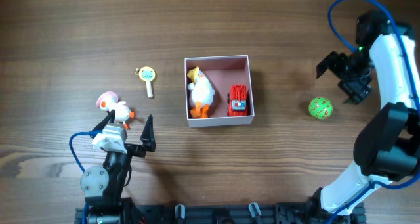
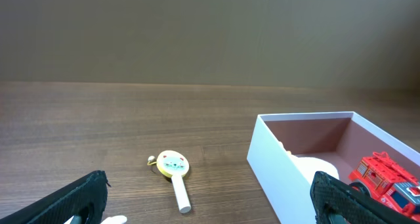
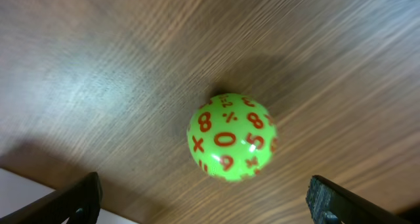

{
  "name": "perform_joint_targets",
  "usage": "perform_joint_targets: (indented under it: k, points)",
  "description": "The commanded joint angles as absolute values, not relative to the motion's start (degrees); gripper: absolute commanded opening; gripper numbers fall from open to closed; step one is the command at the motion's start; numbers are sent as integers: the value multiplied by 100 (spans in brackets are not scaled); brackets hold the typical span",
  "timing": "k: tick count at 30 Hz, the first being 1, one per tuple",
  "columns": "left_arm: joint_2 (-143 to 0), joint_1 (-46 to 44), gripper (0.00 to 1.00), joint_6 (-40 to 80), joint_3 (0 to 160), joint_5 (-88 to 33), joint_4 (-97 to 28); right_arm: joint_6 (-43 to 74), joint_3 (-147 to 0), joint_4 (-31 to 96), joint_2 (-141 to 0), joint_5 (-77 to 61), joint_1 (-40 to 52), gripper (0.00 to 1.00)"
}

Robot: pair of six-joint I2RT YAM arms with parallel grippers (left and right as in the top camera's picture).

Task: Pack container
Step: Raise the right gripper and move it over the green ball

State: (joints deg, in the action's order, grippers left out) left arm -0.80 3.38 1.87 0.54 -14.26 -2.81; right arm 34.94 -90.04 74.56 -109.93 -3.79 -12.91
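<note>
The container [image 1: 217,58], a white-walled square box with a pink inside, sits mid-table. In it lie a white duck plush [image 1: 201,92] and a red fire truck [image 1: 237,100]. A green ball [image 1: 320,108] with red numbers rests to its right. My right gripper [image 1: 342,78] hovers open just beyond the ball [image 3: 230,136], which shows ahead of the empty right gripper [image 3: 207,198]. My left gripper [image 1: 128,129] stands open at the near left, holding nothing. A round yellow rattle [image 2: 172,165] lies ahead of the left gripper [image 2: 209,198], with the container wall [image 2: 275,158] to its right.
A pink and white bird toy [image 1: 113,107] lies right by the left gripper's outer finger; a sliver of it [image 2: 115,220] shows at the bottom of the left wrist view. The rattle [image 1: 148,79] lies left of the container. Bare wood surrounds the toys.
</note>
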Motion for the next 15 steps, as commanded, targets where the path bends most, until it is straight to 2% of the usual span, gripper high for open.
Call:
perform_joint_targets:
  k: [1, 5, 15]
  points:
    - [-38, 311, 100, 220, 32, -1411, -307, 3726, -8479, 7284, -10938, -891, -1271, 100]
    - [-38, 311, 100, 220, 32, -1411, -307, 4051, -7983, 7113, -10938, -910, -1271, 100]
    - [-38, 311, 100, 220, 32, -1411, -307, 3745, -7581, 6447, -10938, -884, -1271, 99]
